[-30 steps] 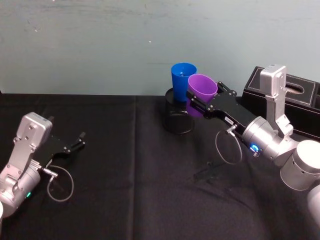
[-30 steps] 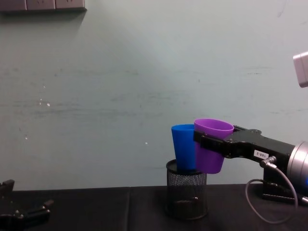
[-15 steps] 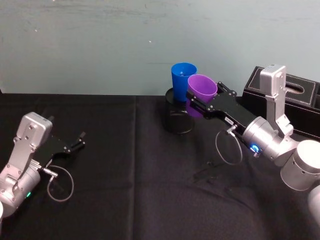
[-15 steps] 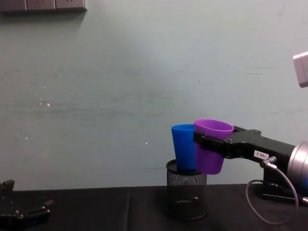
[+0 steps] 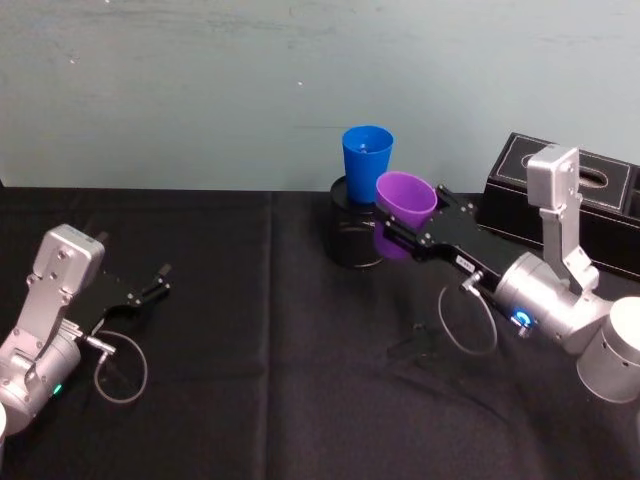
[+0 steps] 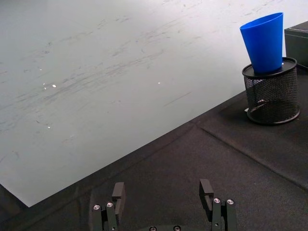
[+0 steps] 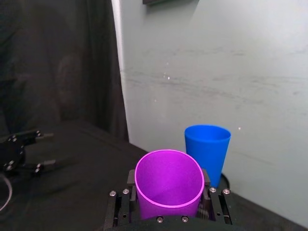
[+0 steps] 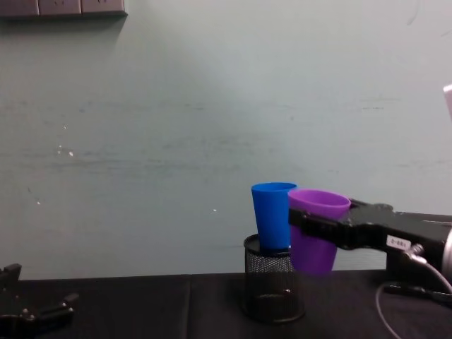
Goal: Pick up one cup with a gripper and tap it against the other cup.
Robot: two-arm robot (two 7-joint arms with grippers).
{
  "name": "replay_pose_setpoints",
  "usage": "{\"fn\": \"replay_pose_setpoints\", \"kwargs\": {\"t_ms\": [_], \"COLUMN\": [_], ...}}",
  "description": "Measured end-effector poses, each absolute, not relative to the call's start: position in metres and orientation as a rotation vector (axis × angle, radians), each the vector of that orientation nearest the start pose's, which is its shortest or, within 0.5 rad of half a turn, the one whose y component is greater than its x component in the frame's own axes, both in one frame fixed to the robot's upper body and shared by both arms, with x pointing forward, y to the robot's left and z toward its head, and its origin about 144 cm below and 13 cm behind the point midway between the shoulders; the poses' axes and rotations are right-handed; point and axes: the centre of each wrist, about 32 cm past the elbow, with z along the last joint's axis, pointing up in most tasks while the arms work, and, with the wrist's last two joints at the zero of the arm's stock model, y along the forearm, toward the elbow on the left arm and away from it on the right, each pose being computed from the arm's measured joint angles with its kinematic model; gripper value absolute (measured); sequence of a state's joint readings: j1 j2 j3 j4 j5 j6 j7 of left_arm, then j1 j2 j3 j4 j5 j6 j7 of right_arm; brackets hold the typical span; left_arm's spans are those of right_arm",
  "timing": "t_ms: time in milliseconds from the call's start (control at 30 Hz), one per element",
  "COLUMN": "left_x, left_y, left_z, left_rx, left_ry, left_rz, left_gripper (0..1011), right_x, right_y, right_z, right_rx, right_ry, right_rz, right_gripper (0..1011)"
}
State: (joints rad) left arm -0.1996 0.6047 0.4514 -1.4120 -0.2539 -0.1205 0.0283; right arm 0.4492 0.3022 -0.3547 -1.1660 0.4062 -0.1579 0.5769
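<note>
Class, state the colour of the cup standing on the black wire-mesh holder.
The cup is bright blue, clearest in the left wrist view.

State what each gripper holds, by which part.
Right gripper clamps the purple tapered plastic cup by its side wall below the rim; left gripper holds nothing.

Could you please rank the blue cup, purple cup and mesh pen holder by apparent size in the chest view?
1. Mesh pen holder and purple cup, about alike; the cup seems nearer.
2. Blue cup, base resting on the holder.
</note>
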Motion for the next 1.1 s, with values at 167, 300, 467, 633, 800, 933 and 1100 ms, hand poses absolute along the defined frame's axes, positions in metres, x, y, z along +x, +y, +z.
{"fn": "replay_pose_setpoints", "kwargs": {"t_ms": [167, 300, 467, 633, 800, 933, 1100], "left_x": [0.489, 0.489, 0.489, 0.489, 0.489, 0.489, 0.489], "left_y": [0.310, 0.310, 0.310, 0.310, 0.310, 0.310, 0.310], "left_z": [1.140, 1.140, 1.140, 1.140, 1.140, 1.140, 1.140], "left_rx": [0.304, 0.304, 0.304, 0.304, 0.304, 0.304, 0.304], "left_ry": [-0.285, -0.285, -0.285, -0.285, -0.285, -0.285, -0.285], "left_rz": [1.248, 1.248, 1.248, 1.248, 1.248, 1.248, 1.248], "left_gripper": [1011, 1011, 1011, 1011, 1011, 1012, 1011], "right_x": [0.562, 0.556, 0.549, 0.542, 0.536, 0.534, 0.533], "right_y": [-0.260, -0.263, -0.266, -0.268, -0.270, -0.273, -0.275], "right_z": [1.165, 1.159, 1.150, 1.142, 1.133, 1.127, 1.120], "right_rx": [0.037, 0.026, 0.016, 0.008, -0.004, -0.009, -0.014], "right_ry": [-0.076, -0.061, -0.043, -0.027, -0.014, -0.010, -0.006], "right_rz": [-0.795, -0.793, -0.791, -0.787, -0.783, -0.784, -0.781], "right_gripper": [734, 734, 734, 734, 734, 734, 734]}}
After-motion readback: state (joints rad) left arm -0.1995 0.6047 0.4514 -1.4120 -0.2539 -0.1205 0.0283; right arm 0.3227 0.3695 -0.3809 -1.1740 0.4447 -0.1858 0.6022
